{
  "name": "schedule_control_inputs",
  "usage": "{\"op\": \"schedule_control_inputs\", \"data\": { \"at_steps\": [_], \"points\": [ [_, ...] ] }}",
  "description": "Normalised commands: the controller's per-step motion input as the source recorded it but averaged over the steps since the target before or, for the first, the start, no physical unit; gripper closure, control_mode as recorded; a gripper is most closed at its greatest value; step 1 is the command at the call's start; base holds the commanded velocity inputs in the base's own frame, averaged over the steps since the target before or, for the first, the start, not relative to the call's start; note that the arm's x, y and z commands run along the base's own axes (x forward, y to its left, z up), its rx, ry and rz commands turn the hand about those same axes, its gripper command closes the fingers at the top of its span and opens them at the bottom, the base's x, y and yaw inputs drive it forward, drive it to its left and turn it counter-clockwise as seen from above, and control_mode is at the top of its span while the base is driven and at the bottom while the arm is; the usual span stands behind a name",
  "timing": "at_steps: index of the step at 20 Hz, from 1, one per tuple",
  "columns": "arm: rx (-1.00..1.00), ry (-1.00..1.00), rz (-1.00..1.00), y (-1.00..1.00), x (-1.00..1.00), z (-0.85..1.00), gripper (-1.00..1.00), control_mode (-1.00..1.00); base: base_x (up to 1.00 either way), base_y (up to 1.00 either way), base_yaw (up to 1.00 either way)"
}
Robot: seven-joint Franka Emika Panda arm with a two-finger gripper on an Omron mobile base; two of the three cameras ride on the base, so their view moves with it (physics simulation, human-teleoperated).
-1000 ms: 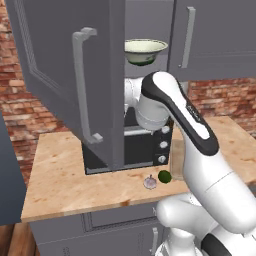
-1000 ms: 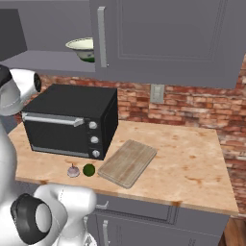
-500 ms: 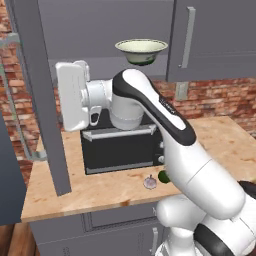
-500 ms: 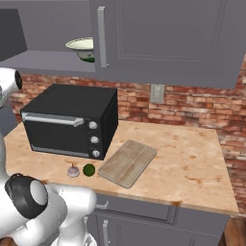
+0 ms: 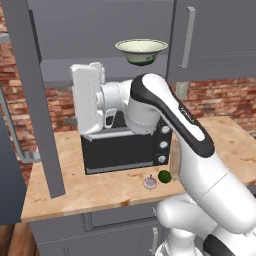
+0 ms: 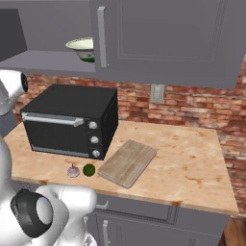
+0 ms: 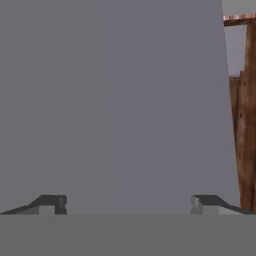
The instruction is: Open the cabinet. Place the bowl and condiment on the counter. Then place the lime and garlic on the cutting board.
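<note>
Left base view: the cabinet door has swung wide since 1 second ago, so the opening step looks done; the bowl sits exposed on its shelf, lime and garlic on the worktop

Right base view: the cutting board lies bare beside them

Hand view: the tool faces the grey door, jaws spread, grasping nothing

The bowl is set inside the cabinet, above the oven. On the counter, the garlic is placed just left of the lime, with the cutting board to their right.
</note>
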Motion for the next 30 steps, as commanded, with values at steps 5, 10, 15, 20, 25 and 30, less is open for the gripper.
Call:
{"op": "schedule_control_inputs", "data": {
  "at_steps": [5, 10, 15, 20, 25, 30],
  "points": [
    [0.00, -0.11, -0.07, -0.51, -0.26, 0.00, -1.00, -1.00, 0.00, 0.00, 0.00],
    [-0.04, -0.11, -0.16, -0.67, -0.20, 0.11, -1.00, -1.00, 0.00, 0.00, 0.00],
    [-0.10, -0.14, -0.32, -0.62, -0.05, 0.36, -1.00, -1.00, 0.00, 0.00, 0.00],
    [-0.11, -0.07, -0.38, -0.60, -0.02, 0.30, -1.00, -1.00, 0.00, 0.00, 0.00],
    [-0.19, -0.05, -0.43, -0.71, 0.00, 0.13, -1.00, -1.00, 0.00, 0.00, 0.00],
    [-0.24, -0.06, -0.41, -0.80, -0.01, 0.06, -1.00, -1.00, 0.00, 0.00, 0.00]
  ]
}}
